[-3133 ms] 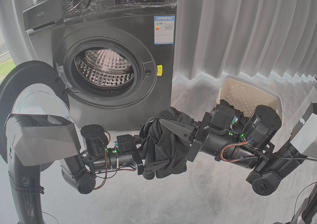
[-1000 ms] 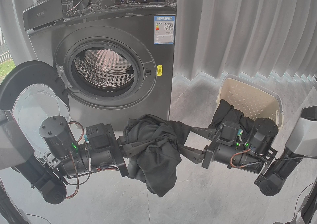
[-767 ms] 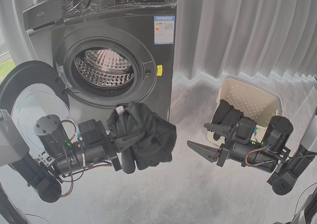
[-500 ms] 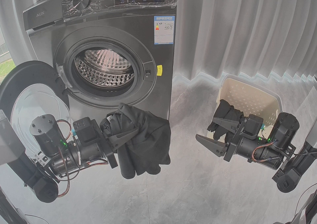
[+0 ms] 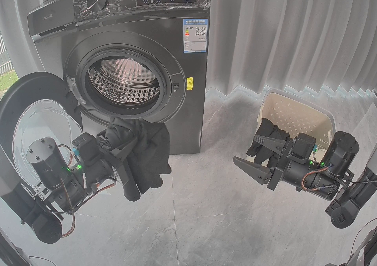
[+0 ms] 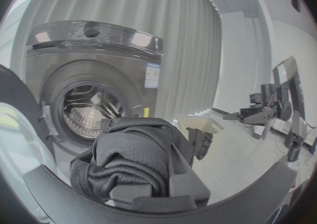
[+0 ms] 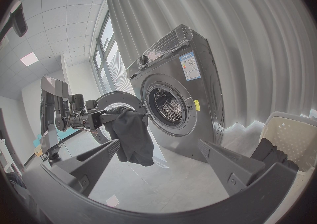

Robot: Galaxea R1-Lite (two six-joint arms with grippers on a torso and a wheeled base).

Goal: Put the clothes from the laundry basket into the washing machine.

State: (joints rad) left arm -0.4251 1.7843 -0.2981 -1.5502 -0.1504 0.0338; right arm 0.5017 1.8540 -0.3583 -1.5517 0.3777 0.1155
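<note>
Black garment (image 5: 147, 149) clamped in left gripper (image 5: 129, 164) | second garment (image 5: 271, 133) over laundry basket (image 5: 300, 115) rim | right gripper (image 5: 246, 149) wide | garments: 2

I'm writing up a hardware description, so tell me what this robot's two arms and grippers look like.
Both the left arm and right arm are black, built from stubby cylindrical joints. Small green lights glow on the wrists, and thin copper-coloured cables loop outside them. The left gripper and right gripper each have two long, tapered black fingers.
</note>
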